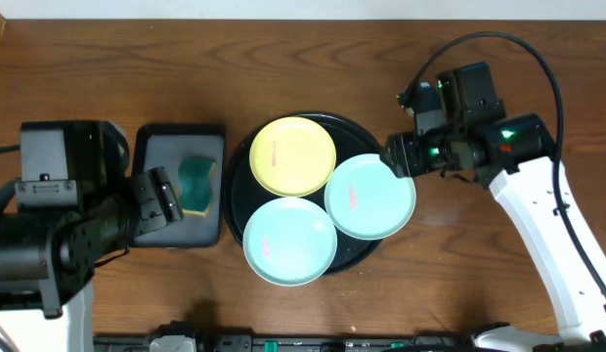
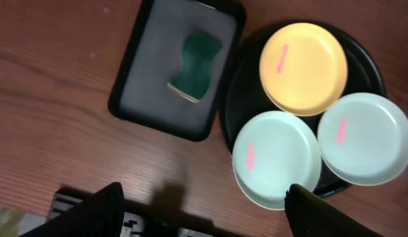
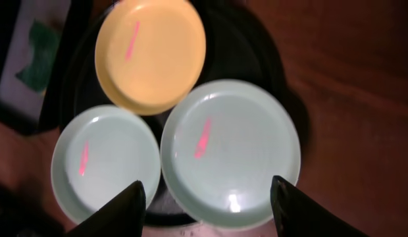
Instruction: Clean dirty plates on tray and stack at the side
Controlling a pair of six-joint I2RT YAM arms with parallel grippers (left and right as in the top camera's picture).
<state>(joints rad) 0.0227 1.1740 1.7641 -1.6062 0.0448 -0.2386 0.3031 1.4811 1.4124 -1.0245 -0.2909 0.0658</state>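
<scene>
Plates, count 3, all lying flat on the round black tray (image 1: 360,132): 1 pale yellow plate (image 1: 292,154), 2 mint plates. Each carries 1 short reddish streak, 3 streaks in total. No plate sits off the tray.

Right claw (image 3: 209,187): fingers part open, nothing held. The nearer mint plate (image 1: 370,196) lies just beside it in the overhead view, at the claw's tray side. In the right wrist view it lies directly below, its near rim showing between the two fingers. The second mint plate (image 1: 289,240) is beyond that one, further from the claw. The yellow plate is closer to the claw than the second mint plate, at the top side of the tray in the overhead view. I cannot tell whether the claw touches the plate.

Left claw (image 2: 204,191): spread, empty. It hangs over the rectangular black tray (image 1: 166,156), count 1, which sits just beside the round tray. One green sponge (image 1: 196,184) lies in it, just beside the claw, towards the plates.

All of this sits on a brown wooden table (image 1: 88,68).
</scene>
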